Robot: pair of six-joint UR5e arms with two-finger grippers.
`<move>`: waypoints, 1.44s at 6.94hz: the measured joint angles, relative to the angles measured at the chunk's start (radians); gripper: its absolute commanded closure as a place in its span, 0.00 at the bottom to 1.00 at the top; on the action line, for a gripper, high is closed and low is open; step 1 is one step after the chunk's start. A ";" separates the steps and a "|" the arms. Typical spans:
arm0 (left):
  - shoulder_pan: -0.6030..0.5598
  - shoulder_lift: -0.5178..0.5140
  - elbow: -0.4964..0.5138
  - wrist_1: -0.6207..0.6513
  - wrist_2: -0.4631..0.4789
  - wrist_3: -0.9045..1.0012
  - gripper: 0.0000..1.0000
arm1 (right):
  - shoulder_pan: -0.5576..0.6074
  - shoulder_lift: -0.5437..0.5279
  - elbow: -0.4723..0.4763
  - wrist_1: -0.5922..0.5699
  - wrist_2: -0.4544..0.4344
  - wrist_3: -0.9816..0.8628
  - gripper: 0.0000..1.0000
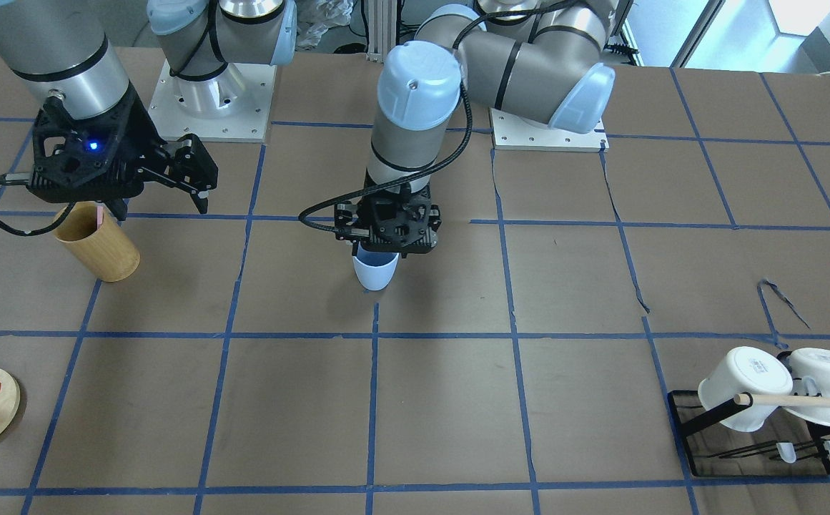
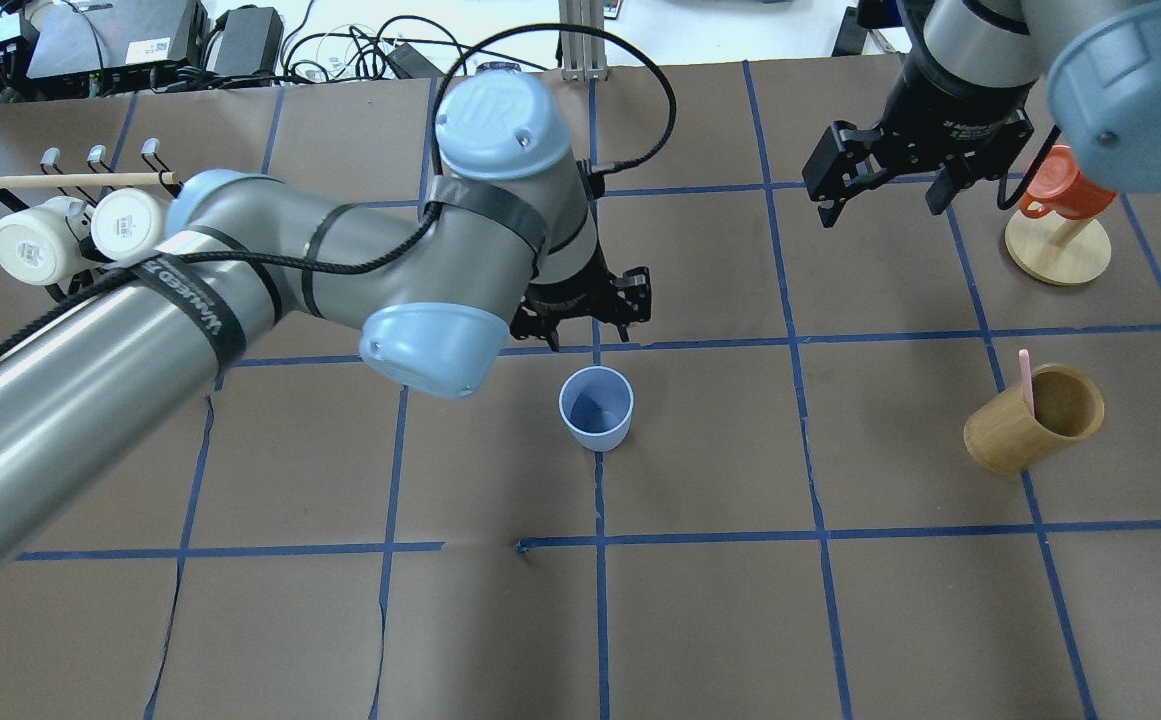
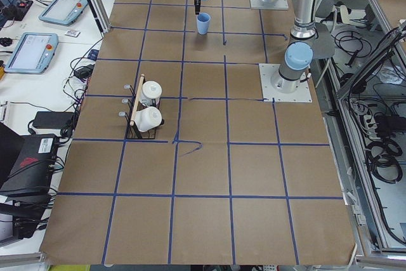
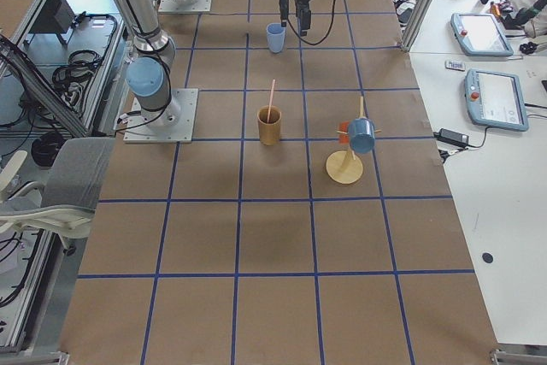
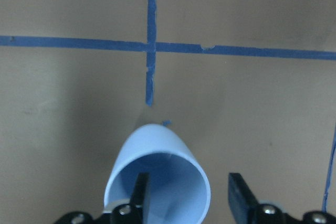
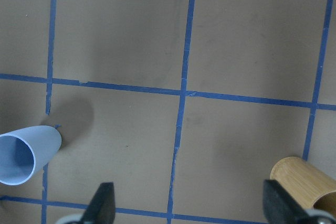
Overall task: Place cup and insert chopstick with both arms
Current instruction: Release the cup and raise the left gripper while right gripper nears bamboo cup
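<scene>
your blue cup (image 2: 596, 408) stood upright near the middle of the table (image 2: 700, 620), its long axis vertical and its mouth facing straight up. it sat on a blue tape line (image 5: 151, 77), just on the robot's side of where that line broke off. it was a plain pale blue, with no handle, a thin smooth rim, and walls that tapered to a narrower base.

your left gripper (image 5: 188, 195) hung directly over it with its jaws spread and nothing clamped. one finger (image 5: 139, 192) was above the cup's mouth and the other was outside the rim (the wrist view showed a gap to the wall on both sides).

the cup was well away from every table edge. the nearest thing was the bamboo cup (image 2: 1030, 435), well apart on the robot's right, with the pink chopstick (image 2: 1025, 380) standing in it, nearly upright and leaning on the rim. your right gripper (image 6: 189, 205) hovered wide open and empty, farther left than the bamboo cup. the wooden stand (image 2: 1058, 250) with an orange mug (image 2: 1055, 185) stood beyond it. the mug rack (image 2: 70, 181) with two white mugs (image 2: 30, 250) was far off on the left.
</scene>
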 measured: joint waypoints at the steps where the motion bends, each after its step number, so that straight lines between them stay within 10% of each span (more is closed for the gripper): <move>1: 0.064 0.051 0.044 -0.102 0.010 0.076 0.00 | -0.002 0.001 0.001 -0.003 -0.001 -0.003 0.00; 5: 0.253 0.236 0.106 -0.378 0.123 0.257 0.00 | -0.006 -0.004 0.004 0.002 -0.044 -0.099 0.00; 10: 0.276 0.254 0.094 -0.402 0.133 0.282 0.00 | -0.199 -0.049 0.132 -0.002 -0.100 -0.865 0.01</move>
